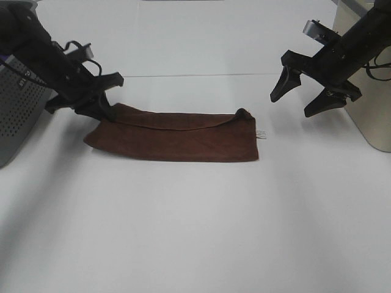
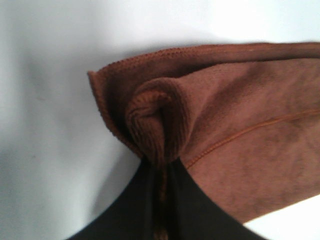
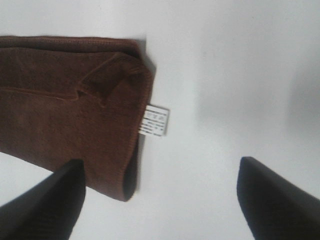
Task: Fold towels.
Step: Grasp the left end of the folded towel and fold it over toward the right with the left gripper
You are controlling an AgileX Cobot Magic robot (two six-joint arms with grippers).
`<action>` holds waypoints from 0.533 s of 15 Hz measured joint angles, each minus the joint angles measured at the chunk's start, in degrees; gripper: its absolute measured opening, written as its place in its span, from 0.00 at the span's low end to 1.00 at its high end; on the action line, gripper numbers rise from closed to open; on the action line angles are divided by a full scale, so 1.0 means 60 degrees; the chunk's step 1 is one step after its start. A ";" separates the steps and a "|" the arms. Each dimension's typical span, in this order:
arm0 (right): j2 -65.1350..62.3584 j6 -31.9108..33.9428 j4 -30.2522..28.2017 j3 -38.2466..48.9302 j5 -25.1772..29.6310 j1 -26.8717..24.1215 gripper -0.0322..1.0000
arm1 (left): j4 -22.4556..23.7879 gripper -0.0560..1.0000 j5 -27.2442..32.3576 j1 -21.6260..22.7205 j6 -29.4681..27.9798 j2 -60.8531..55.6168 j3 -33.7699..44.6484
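Towel (image 1: 174, 135) is on the white worktop (image 1: 195, 232), a little behind centre in the high view. It lies as a long band folded lengthwise, running left to right. The edge of the top layer runs along the band near the far side.

Left end effector (image 1: 101, 113) is down at the towel's left end with its jaws clamped narrow on cloth. In the left wrist view a bunched roll of terry is pinched between the two black fingers (image 2: 135, 215). The hemmed corner curls around that roll and the rest of the band lies flat on the worktop.

Right end effector (image 1: 302, 101) is off the worktop, beyond the towel's right end, and not touching it. Its jaws are wide with nothing between them. The right wrist view looks down on that end of the towel.

White tag (image 1: 261, 133) sticks out of the right short edge and lies flat on the worktop. There is a small raised pucker in the top layer at the far right corner.

A grey perforated box (image 1: 18, 104) sits at the left edge and a beige box (image 1: 366, 79) at the right edge. Both are well clear of the towel.
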 joint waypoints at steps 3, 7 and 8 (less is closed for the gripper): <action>0.0000 0.0000 0.0000 0.0000 0.0000 0.0000 0.79 | 0.0019 0.09 0.1041 0.0153 -0.0258 -0.0544 -0.0640; 0.0000 0.0000 0.0000 0.0000 0.0010 0.0000 0.79 | -0.0544 0.09 0.1451 -0.0544 -0.0573 -0.0716 -0.1327; 0.0000 0.0000 0.0000 0.0000 0.0029 0.0000 0.79 | -0.0745 0.09 0.1165 -0.0869 -0.0583 -0.0716 -0.1385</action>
